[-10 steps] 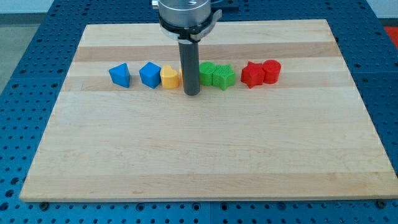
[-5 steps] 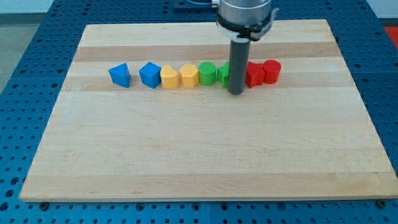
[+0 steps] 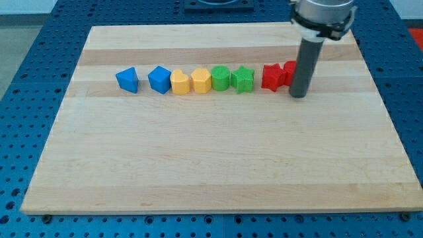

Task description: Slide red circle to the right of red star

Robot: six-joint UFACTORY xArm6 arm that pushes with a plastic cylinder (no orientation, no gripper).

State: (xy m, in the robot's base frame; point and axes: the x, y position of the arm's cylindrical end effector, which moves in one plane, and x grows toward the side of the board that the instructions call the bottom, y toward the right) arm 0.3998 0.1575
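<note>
Light is bright and even, prob. from overhead, no strong direction. Shadows are soft and short: a faint dark patch on the surface (image 3: 198, 158) around my tip (image 3: 299, 96), and thin ones under the blocks. No hard glare on the wood; only a mild sheen on the metal collar (image 3: 322, 14) at the view's top. Focus is sharp over the whole view, incl. the blue pegboard (image 3: 20, 92) holes. No motion blur on the rod. Edges look straight, w/o visible distortion.
</note>
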